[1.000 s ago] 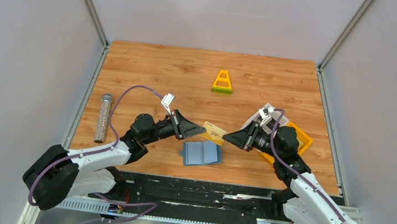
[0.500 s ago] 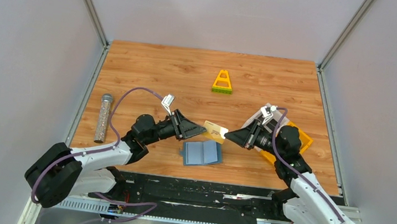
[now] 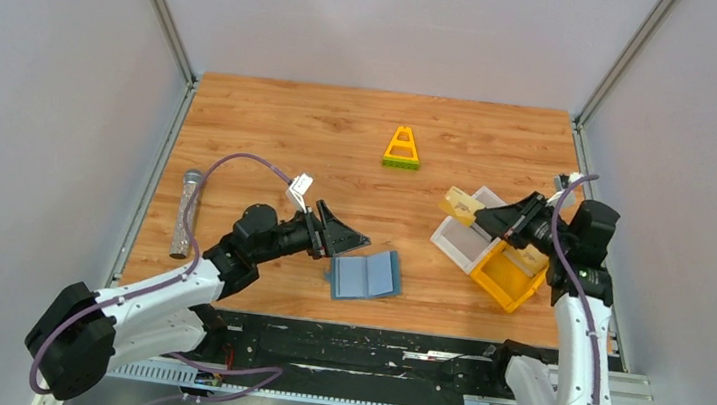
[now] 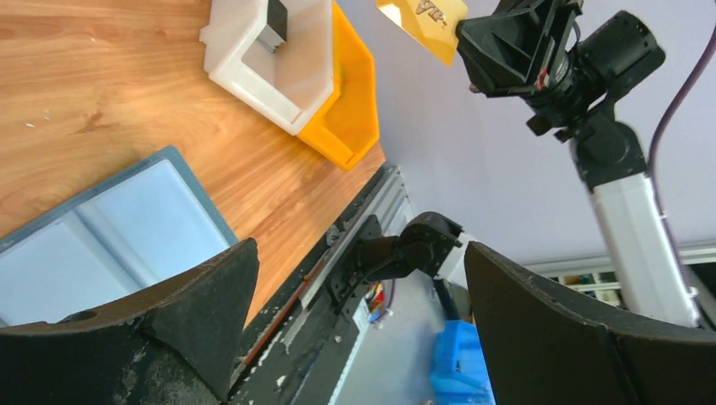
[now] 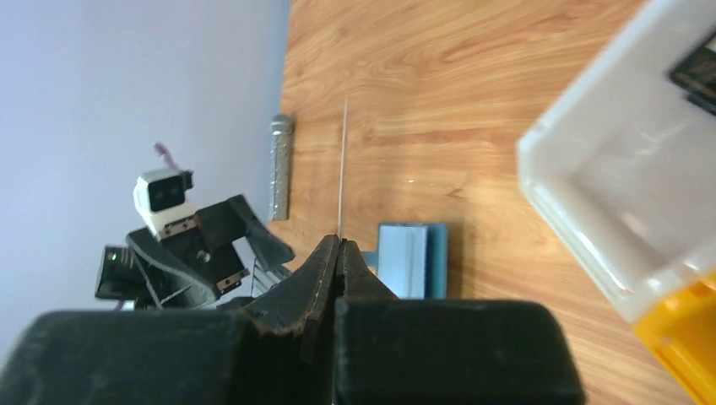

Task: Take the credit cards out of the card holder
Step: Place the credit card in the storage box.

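Since a second ago, your right gripper (image 3: 482, 214) has pulled away from the middle of the table (image 3: 292, 125) and swung out to its own side, taking the gold card (image 3: 461, 204) with it. Your left gripper (image 4: 361, 253), which was pinching the other end of that card, has let go.

Your right gripper is now closed tight on one short edge of the gold card. The wrist view shows the card edge-on as a thin line sticking straight out from the pressed fingertips. From above, the card sits in the air just at the far left corner of the white bin (image 3: 451, 240).

Your left gripper stands wide apart with nothing between its fingers. It hovers just behind the card holder (image 3: 365, 275), not touching it.

The card holder lies open and flat on the table between the two arms, near the front edge, pocket side up.

A dark card (image 4: 276, 21) is already in the white bin. The yellow bin (image 3: 506, 275) touches the white bin's right side, below your right gripper. Farther off, a yellow triangular piece (image 3: 401, 149) lies toward the back of the table, and a glittery tube (image 3: 184, 212) lies along the left edge.
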